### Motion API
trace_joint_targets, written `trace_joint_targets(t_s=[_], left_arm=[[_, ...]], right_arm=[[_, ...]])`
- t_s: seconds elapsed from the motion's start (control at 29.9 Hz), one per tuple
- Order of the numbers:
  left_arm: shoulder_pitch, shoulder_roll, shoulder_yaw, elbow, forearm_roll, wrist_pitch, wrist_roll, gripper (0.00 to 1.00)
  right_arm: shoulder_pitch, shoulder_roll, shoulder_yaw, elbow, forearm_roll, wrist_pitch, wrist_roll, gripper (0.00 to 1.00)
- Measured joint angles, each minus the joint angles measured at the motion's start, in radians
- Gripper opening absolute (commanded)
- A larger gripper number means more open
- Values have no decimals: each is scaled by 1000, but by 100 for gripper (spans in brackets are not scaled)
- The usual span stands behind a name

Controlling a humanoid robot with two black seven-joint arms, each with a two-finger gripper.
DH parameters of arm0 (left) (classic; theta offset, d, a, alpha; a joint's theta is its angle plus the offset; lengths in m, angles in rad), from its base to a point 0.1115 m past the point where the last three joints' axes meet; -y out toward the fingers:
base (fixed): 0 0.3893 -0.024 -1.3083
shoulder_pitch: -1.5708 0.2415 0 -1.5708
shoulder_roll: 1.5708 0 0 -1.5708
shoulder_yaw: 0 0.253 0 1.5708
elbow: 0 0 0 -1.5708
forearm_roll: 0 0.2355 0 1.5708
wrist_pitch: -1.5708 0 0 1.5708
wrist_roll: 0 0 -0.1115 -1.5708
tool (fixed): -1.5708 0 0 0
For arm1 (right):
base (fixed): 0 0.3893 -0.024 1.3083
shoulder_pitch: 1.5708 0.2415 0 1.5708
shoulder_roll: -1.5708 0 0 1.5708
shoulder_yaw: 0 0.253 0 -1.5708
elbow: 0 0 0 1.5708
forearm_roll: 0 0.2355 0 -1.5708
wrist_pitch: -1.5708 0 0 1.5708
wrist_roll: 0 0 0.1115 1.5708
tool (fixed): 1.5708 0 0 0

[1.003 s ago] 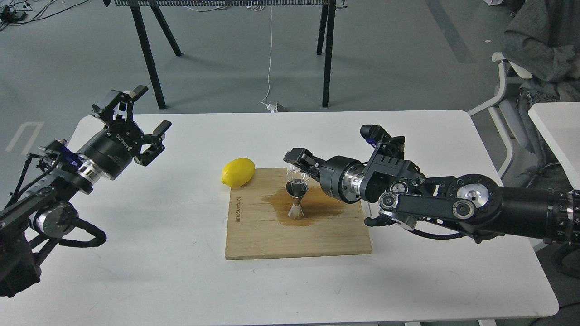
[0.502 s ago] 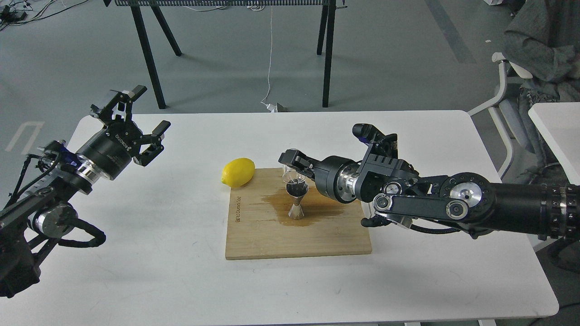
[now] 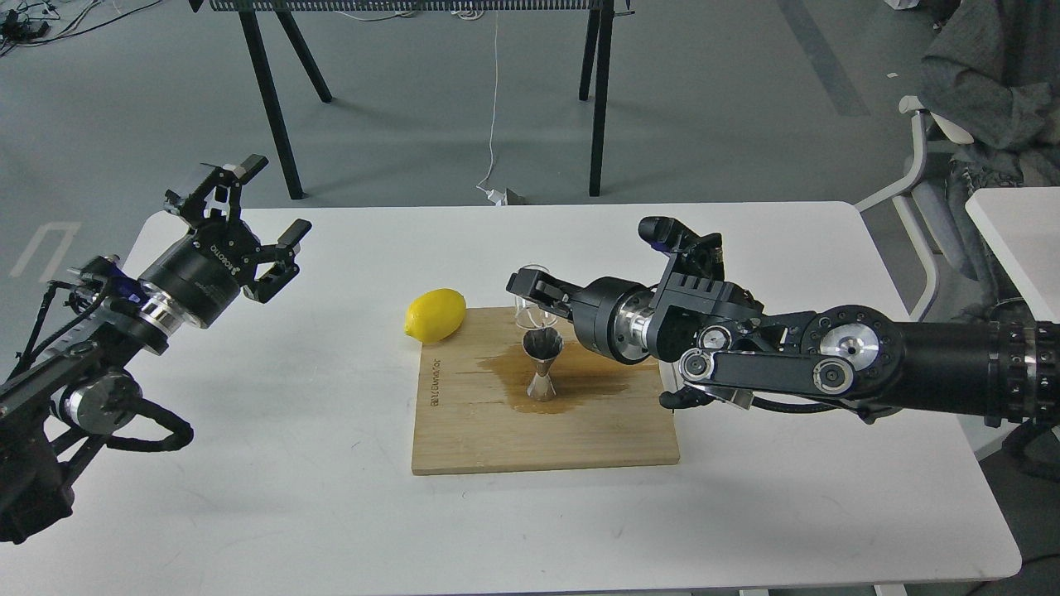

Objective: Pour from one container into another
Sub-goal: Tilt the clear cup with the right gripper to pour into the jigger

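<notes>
A steel hourglass jigger [image 3: 543, 364] stands upright on a wooden board [image 3: 542, 430], in a brown wet patch. Just above and behind its rim, my right gripper [image 3: 530, 300] is shut on the small clear cup [image 3: 531, 308], held clear of the jigger; the cup looks see-through with no dark liquid showing. My left gripper [image 3: 263, 220] hangs open and empty above the table's far left, well away from both.
A yellow lemon [image 3: 435, 314] lies at the board's far left corner. The brown spill [image 3: 571, 377] spreads across the board's middle. The white table [image 3: 290, 463] ends close behind; black stand legs and a seated person at the right are beyond it.
My right gripper has lifted the clear cup up and slightly left, off the jigger's rim. The dark liquid seen at the jigger's top earlier is less visible. The left arm barely moved.
</notes>
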Motion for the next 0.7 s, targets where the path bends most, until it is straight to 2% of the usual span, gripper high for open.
trace_joint_targets(t_s=[0.7], left_arm=[[0, 1, 0, 8, 0, 0, 0, 99]], right_arm=[[13, -9, -15, 8, -19, 2, 0, 41]])
